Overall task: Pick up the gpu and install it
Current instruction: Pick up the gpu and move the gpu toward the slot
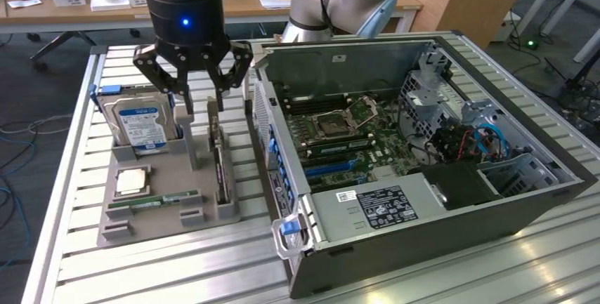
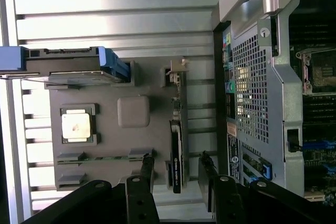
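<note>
The gpu stands in a tray on the slatted table (end effector wide).

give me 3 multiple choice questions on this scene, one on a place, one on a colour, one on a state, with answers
1. Where is the gpu? A in the computer case B on edge in the grey tray C flat on the table
2. What colour is the memory stick? A green B red C white
3. How is the gripper? A shut on the gpu B shut, empty C open
Answers: B, it stands in a tray slot; A, its board is green; C, its jaws stand apart, clear of the card.
</note>
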`<state>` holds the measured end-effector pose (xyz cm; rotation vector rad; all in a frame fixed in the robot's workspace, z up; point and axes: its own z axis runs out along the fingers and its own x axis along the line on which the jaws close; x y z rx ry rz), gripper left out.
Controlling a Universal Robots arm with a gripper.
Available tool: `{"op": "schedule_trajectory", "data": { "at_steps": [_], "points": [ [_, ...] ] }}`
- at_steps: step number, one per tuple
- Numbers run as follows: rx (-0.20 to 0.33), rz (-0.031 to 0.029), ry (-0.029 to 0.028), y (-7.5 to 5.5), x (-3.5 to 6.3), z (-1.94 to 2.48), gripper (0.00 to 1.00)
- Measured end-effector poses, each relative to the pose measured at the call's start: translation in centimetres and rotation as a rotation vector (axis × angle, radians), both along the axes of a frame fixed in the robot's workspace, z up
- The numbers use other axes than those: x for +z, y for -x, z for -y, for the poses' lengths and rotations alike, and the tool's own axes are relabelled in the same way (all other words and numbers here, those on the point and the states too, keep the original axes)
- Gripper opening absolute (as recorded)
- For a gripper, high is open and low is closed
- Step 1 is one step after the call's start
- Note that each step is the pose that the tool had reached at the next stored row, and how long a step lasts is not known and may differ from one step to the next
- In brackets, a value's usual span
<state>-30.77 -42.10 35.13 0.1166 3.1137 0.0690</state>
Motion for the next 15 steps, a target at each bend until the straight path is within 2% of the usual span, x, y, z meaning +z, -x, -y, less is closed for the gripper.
{"op": "schedule_trajectory", "data": {
  "at_steps": [10, 15],
  "points": [
    [0.0, 0.0001, -0.0001, 0.0, -0.13, 0.0, 0.47],
    [0.0, 0.0, -0.0001, 0.0, -0.61, 0.0, 0.47]
  ]
}}
